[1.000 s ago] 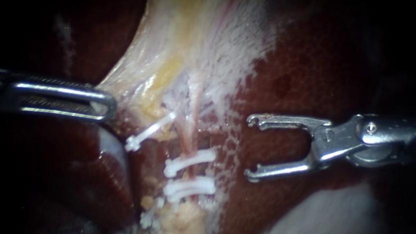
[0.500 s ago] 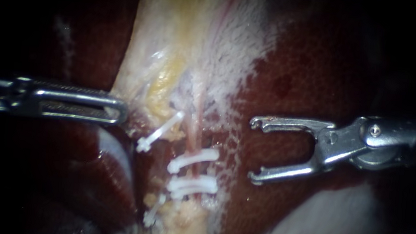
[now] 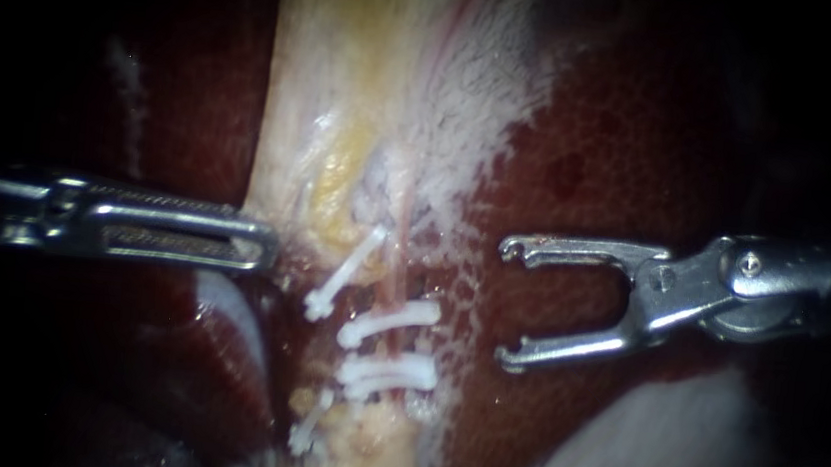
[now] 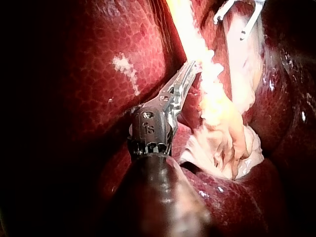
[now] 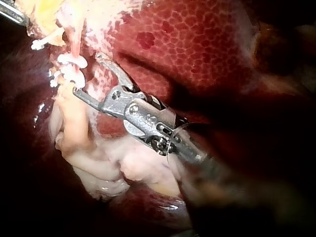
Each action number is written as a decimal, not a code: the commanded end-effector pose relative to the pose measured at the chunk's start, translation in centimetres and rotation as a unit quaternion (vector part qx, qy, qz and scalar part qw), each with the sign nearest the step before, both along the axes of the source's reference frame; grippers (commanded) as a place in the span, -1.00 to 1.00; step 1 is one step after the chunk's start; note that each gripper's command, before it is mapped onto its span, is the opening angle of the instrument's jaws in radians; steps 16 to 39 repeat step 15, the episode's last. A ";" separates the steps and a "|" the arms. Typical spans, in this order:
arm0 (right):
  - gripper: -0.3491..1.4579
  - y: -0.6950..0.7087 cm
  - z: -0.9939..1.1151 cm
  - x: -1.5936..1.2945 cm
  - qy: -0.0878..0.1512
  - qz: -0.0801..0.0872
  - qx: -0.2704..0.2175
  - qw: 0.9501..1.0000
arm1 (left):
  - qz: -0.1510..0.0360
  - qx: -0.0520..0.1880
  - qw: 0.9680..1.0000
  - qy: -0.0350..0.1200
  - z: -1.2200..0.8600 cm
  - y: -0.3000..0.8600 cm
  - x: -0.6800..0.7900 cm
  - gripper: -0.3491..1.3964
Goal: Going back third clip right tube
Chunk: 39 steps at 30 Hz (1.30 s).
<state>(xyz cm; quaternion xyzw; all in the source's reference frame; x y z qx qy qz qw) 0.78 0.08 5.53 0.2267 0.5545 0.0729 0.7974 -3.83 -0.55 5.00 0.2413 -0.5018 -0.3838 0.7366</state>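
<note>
- Endoscope view: a thin pink tube (image 3: 390, 261) runs down the middle of the scene, and two white clips lie across it, an upper clip (image 3: 390, 320) and a lower clip (image 3: 388, 372), one close under the other.
- Which clip is the third I cannot tell. Both sit between the two instruments, nearer to the right one.
- A slanted clip (image 3: 344, 269) lies just beside the tube on the left instrument's side. A fourth clip (image 3: 308, 425) is lower, near yellowish fat.
- The right instrument (image 3: 505, 302) is apart from the clips, over the dark red liver (image 3: 623, 161). Its claw is wide open and holds nothing.
- Right wrist view: the same open claw (image 5: 87, 74) points toward the two clips (image 5: 71, 66) and its tips are near them but do not touch.
- The left instrument (image 3: 269, 244) lies level, with its claw closed. The tip touches the edge of the pale tissue (image 3: 379, 80) above the slanted clip.
- Left wrist view: the two halves of this claw (image 4: 192, 66) lie together, the tip against a yellow strip of tissue (image 4: 212, 98).
</note>
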 end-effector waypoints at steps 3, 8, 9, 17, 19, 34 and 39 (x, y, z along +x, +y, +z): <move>0.05 0.00 0.00 0.00 0.000 0.000 0.000 1.000 | 0.000 0.000 1.000 0.000 0.00 0.00 0.00 -1.00; 0.05 0.00 0.00 0.00 0.000 0.000 0.000 1.000 | 0.000 0.000 1.000 0.000 0.00 0.00 0.00 -1.00; 0.05 -0.01 0.00 0.00 0.000 0.000 0.000 1.000 | 0.000 0.000 1.000 0.000 0.00 0.00 0.00 -1.00; 0.05 -0.02 -0.03 -0.01 0.000 0.000 0.000 1.000 | 0.000 0.000 1.000 0.000 0.00 0.00 0.00 -1.00; 0.05 -0.02 -0.03 -0.01 0.000 0.000 0.000 1.000 | 0.000 0.000 1.000 0.000 0.00 0.00 0.00 -1.00; 0.05 -0.02 -0.03 -0.01 0.000 0.000 0.000 1.000 | 0.000 0.000 1.000 0.000 0.00 0.00 0.00 -1.00; 0.05 -0.02 -0.03 -0.01 0.000 0.000 0.000 1.000 | 0.000 0.000 1.000 0.000 0.00 0.00 0.00 -1.00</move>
